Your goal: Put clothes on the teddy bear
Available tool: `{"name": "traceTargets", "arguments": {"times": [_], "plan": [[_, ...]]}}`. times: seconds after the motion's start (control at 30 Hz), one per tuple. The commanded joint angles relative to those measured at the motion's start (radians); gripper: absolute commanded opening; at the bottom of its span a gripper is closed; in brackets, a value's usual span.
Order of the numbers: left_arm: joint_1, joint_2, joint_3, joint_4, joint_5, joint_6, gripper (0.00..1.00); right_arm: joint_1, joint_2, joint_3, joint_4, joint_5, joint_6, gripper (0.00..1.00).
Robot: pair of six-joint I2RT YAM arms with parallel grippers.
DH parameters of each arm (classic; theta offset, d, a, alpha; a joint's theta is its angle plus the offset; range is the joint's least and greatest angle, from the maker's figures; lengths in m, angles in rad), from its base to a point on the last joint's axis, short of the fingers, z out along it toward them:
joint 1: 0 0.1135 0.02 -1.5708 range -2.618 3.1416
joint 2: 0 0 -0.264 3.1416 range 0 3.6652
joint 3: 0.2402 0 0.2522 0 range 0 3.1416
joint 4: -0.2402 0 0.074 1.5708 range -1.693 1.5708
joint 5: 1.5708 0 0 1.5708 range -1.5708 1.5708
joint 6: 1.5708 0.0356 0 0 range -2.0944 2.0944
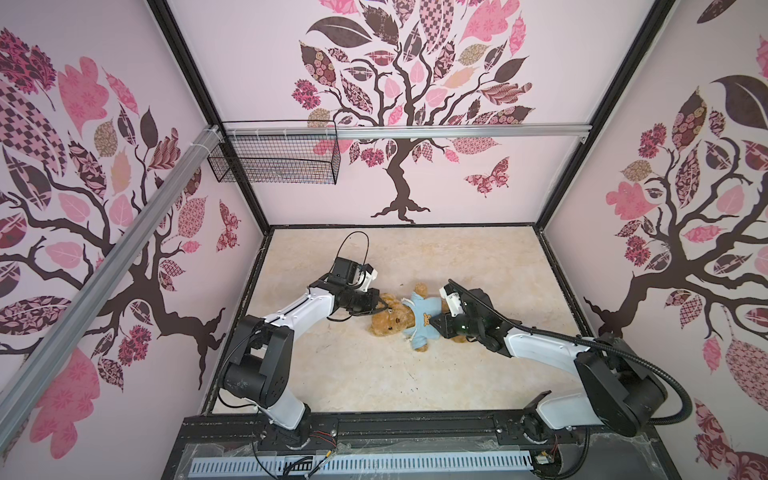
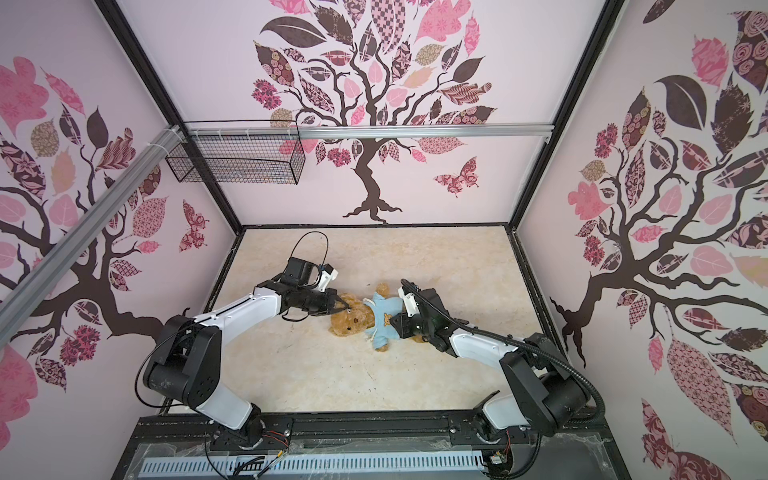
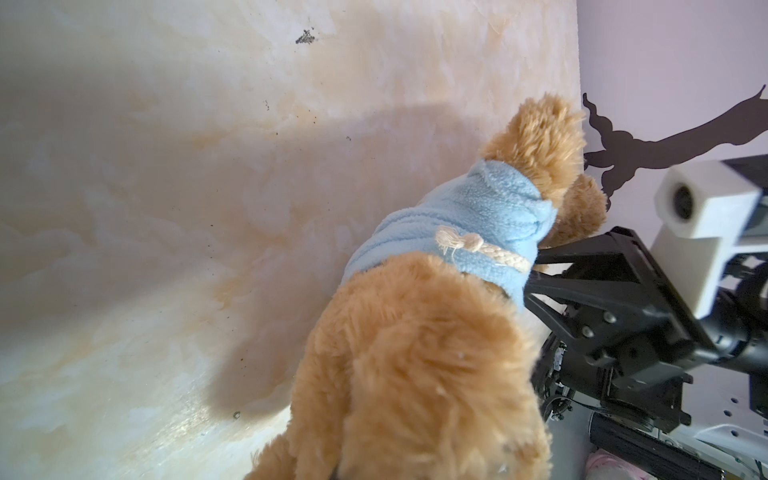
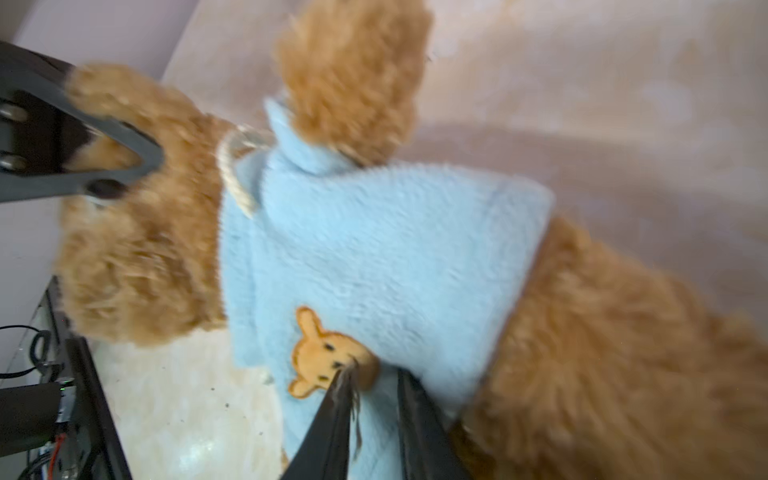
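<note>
1. The teddy bear (image 1: 392, 322) lies on its back on the table (image 1: 478, 270). It is near the middle, between the two robot arms.
2. The bear's face looks up. Its head points to the left gripper (image 1: 384, 308). Its legs point to the right gripper (image 1: 435, 322).
3. The bear has a light blue shirt (image 1: 424, 313) on. The shirt covers the bear's chest and tummy. A brown paw sticks out of each sleeve, one on each side of the bear.
4. A small orange bear face (image 4: 328, 357) sits on the front of the shirt, low on the bear's tummy.
5. A pale cord (image 3: 478, 249) with a knot at its end lies on the shirt at the bear's neck.
6. The left gripper is at the top of the bear's head, right by one ear. Its fingers are shut tight, and the tip pokes into the fur. I cannot tell if it pinches fur, a bit of shirt, or nothing.
7. The right gripper is at the bear's tummy, on the bottom edge of the shirt, just beside the orange bear face. Its two fingers stand a little apart, with blue shirt showing between them. The right wrist view is blurry, so I cannot tell if they squeeze the shirt.
8. In both top views the right gripper hides most of the bear's legs.
</note>
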Motion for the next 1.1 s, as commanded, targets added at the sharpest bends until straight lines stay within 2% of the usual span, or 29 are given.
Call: {"name": "traceTargets", "arguments": {"times": [0.0,0.07,0.2,0.3,0.4,0.47,0.57,0.63,0.77,0.87,1.07], "plan": [[0.007,0.028,0.07,-0.022,-0.008,0.037,0.0,-0.028,-0.008,0.016,-0.049,0.055,0.003,0.26],[0.006,0.039,0.089,-0.035,-0.012,0.046,0.0,-0.028,-0.059,0.021,-0.076,0.054,-0.022,0.26],[0.006,0.047,0.096,-0.034,-0.005,0.048,0.0,-0.019,-0.178,-0.02,-0.029,-0.039,-0.017,0.27],[0.006,0.048,0.096,-0.03,-0.003,0.048,0.0,0.041,-0.206,-0.047,-0.002,-0.053,0.0,0.27],[0.006,0.049,0.099,-0.03,0.0,0.047,0.0,0.114,-0.163,-0.047,0.025,-0.028,-0.006,0.27],[0.007,0.052,0.1,-0.029,0.004,0.049,0.0,0.117,-0.104,-0.044,0.063,-0.045,0.012,0.27],[0.007,0.053,0.102,-0.041,0.006,0.059,0.0,0.113,-0.025,-0.024,0.085,0.002,-0.007,0.26],[0.006,0.057,0.105,-0.054,-0.001,0.072,0.0,0.077,0.021,-0.017,0.096,0.025,-0.019,0.24],[0.006,0.065,0.112,-0.073,-0.025,0.094,0.0,-0.042,0.08,-0.014,0.072,-0.045,0.003,0.22],[0.006,0.084,0.136,-0.101,-0.052,0.122,0.0,-0.051,0.015,-0.027,0.025,-0.039,-0.018,0.23],[0.006,0.102,0.173,-0.148,-0.088,0.145,0.0,-0.052,-0.205,-0.052,-0.014,0.015,-0.021,0.27]]}}
